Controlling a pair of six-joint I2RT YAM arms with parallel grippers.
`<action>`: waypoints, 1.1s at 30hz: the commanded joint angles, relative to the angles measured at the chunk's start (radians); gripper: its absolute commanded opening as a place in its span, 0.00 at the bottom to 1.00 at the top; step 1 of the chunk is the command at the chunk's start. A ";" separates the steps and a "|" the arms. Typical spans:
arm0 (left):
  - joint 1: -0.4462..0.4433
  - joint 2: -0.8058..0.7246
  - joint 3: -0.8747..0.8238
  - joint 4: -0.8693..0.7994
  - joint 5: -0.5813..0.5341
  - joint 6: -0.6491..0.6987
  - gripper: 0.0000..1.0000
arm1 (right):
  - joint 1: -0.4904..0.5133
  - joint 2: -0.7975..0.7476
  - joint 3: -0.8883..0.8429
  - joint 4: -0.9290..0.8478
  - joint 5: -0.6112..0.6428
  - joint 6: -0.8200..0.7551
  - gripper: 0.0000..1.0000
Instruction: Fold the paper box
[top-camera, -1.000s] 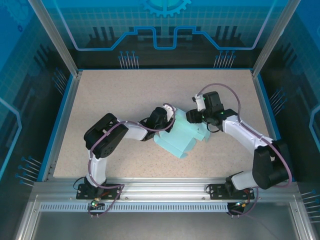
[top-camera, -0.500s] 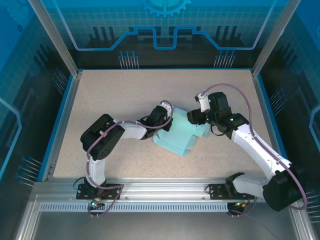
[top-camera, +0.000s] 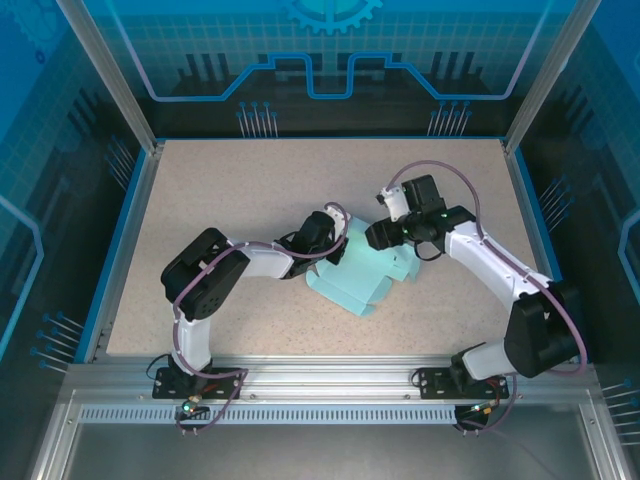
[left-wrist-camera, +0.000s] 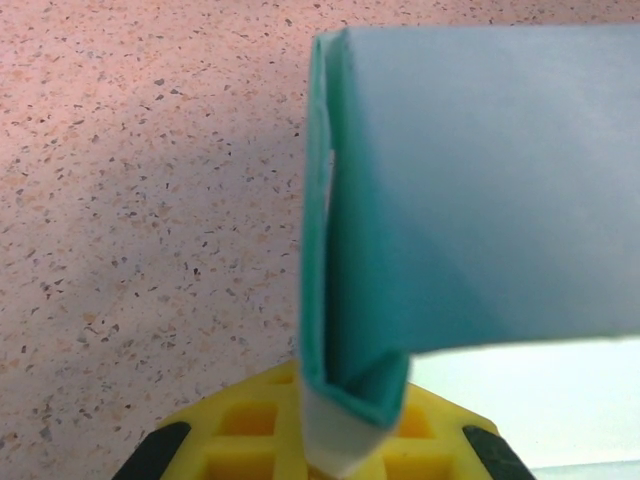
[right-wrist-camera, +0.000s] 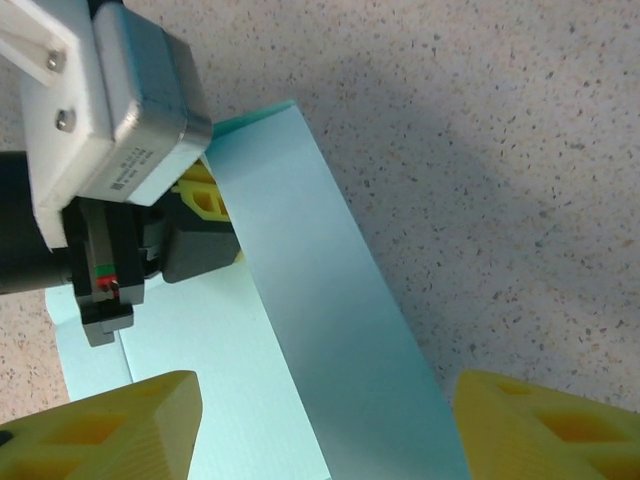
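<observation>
We see a speckled beige tabletop (top-camera: 250, 190) w/ tiny dark flecks, flat on all sides of the left gripper (top-camera: 333, 243) & right gripper (top-camera: 377, 236). A blue rim (top-camera: 128, 240) edges it well left of them, and likewise well right. Beyond them, at the back, sits a dark panel (top-camera: 330, 115). Aluminium posts (top-camera: 105, 70) rise at approx. the back corners. Clear walls w/ blue circuit-style print (top-camera: 300, 40) stand behind & to both sides. Nearer than the grippers we note a slotted metal rail (top-camera: 330, 385) along the front edge. Light is even, w/ soft shadows on the tabletop just beside the grippers.
</observation>
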 joint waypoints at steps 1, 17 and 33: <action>-0.005 -0.011 0.011 0.025 0.036 0.034 0.00 | -0.014 0.035 0.052 -0.047 0.007 -0.027 0.69; 0.004 0.028 0.020 0.083 -0.038 0.002 0.00 | -0.009 0.185 0.052 0.026 -0.142 0.003 0.63; 0.006 0.082 0.074 0.033 -0.200 -0.111 0.00 | -0.028 0.157 -0.003 0.071 -0.190 0.056 0.61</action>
